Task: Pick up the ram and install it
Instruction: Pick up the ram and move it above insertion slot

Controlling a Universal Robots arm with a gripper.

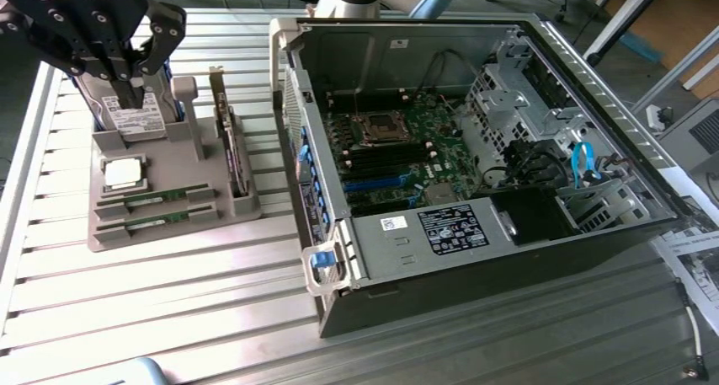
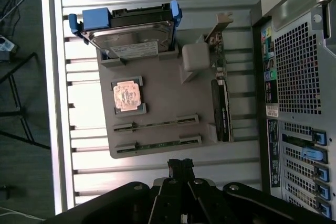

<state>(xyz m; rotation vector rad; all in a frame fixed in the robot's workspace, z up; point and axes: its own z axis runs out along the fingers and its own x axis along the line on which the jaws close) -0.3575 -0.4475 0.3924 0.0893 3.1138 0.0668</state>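
Shut tight with nothing between its fingers, the black robot gripper [image 1: 133, 94] [image 2: 181, 164] hangs above the grey plastic parts holder [image 1: 113, 237] [image 2: 173, 98]. In the exterior view we see its fingertips in front of the silver hard drive in a blue carrier [image 1: 135, 115] [image 2: 134, 38], which stands on edge at the holder's far end. We cannot tell whether it touches the drive.

We find the ram as two long, thin green circuit-board sticks lying in parallel slots at the holder's near end: the first ram stick [image 1: 154, 200] [image 2: 156, 125] and, just beside it, the second ram stick [image 1: 154, 221] [image 2: 157, 143]. Both are seated in their slots, well apart from the gripper. Between them and the hard drive sits the square silver processor chip [image 1: 124, 173] [image 2: 127, 97] in its own recess. A taller green expansion card with a metal bracket [image 1: 231, 145] [image 2: 221, 98] stands upright along the holder's side nearest the computer.

On the exterior view's right, the open black and grey computer case [image 1: 371, 44] [image 2: 299, 77] lies on its side with its dark green motherboard [image 1: 405, 149] exposed. Everything rests on the slatted metal table [image 1: 168, 301] [image 2: 105, 182].
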